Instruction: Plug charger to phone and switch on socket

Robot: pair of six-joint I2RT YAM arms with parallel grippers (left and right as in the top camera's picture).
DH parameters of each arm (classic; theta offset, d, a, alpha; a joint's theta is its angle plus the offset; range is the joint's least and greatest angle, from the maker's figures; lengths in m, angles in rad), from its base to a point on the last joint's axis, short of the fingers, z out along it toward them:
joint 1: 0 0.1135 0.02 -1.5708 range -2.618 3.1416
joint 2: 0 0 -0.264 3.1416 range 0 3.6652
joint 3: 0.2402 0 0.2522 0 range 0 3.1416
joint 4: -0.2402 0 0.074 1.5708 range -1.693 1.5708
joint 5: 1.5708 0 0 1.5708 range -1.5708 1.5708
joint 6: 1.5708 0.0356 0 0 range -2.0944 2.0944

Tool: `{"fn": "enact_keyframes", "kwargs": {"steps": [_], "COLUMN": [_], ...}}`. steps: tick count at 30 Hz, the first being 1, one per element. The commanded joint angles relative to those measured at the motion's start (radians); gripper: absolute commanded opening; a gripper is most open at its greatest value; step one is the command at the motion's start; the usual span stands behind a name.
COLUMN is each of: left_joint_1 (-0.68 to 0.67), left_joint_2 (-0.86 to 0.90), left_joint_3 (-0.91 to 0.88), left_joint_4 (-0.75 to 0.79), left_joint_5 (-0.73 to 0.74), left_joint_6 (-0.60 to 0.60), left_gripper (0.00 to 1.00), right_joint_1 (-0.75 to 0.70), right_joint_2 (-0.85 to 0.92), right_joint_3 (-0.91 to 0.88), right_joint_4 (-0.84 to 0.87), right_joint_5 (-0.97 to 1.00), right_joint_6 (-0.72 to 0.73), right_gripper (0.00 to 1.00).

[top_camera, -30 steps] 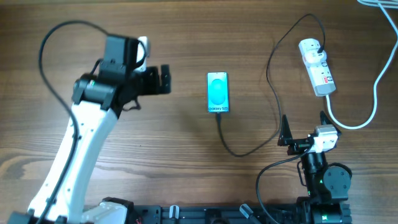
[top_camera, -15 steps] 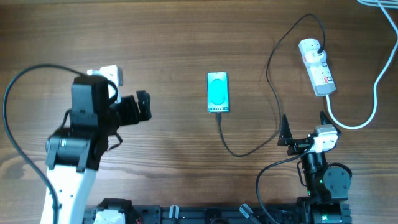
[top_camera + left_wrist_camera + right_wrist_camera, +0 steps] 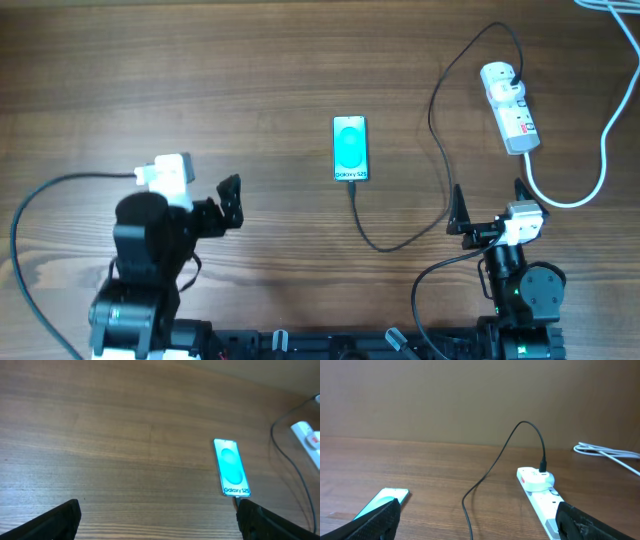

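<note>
Down at the near left of the worktop (image 3: pixel 250 60), the left hand (image 3: pixel 230 203) has its 2 fingers spread wide with nothing between them, pointing toward the middle of the wood. Its wrist view shows both dark fingers (image 3: pixel 55 521) at the bottom corners, with bare wood in the gap and the phone ahead and to the right. At the near right, the right hand (image 3: pixel 489 200) is likewise spread apart and empty, its fingers aimed away from the robot's base. The phone (image 3: pixel 350 148) lies flat near the middle of the worktop, between the 2 hands and apart from both, with its teal screen lit and the "Galaxy" text at the near end. The charger (image 3: pixel 432 110) meets that near short edge, loops down and to the right across the wood, passes just beside the right hand's left finger, then climbs in a long arc to the far right. There it drops into a white plug (image 3: pixel 498 75) seated at the far end of the socket (image 3: pixel 510 115). The socket lies at a slight angle at the far right, with red switch marks along it; their position cannot be told. A thick white cord (image 3: pixel 600 160) leaves its near end and curves away toward the right edge.
</note>
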Motion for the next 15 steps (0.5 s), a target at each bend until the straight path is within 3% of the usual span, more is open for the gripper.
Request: {"fn": "enact_keyframes", "kwargs": {"steps": [1, 6, 15], "left_joint_1": [0.006, 0.006, 0.017], "left_joint_2": [-0.092, -0.24, -0.525], "left_joint_3": [-0.06, -0.138, -0.309], "left_joint_4": [0.014, 0.053, 0.189], "left_joint_5": [0.013, 0.066, 0.077], "left_joint_6": [0.014, 0.096, 0.095], "left_gripper": [1.0, 1.0, 1.0], "right_joint_1": [0.006, 0.006, 0.006], "right_joint_2": [-0.012, -0.012, -0.012], "right_joint_3": [-0.002, -0.002, -0.002], "right_joint_4": [0.001, 0.001, 0.001], "right_joint_5": [0.006, 0.006, 0.006], "right_joint_6": [0.011, 0.01, 0.011], "right_gripper": [1.0, 1.0, 1.0]}}
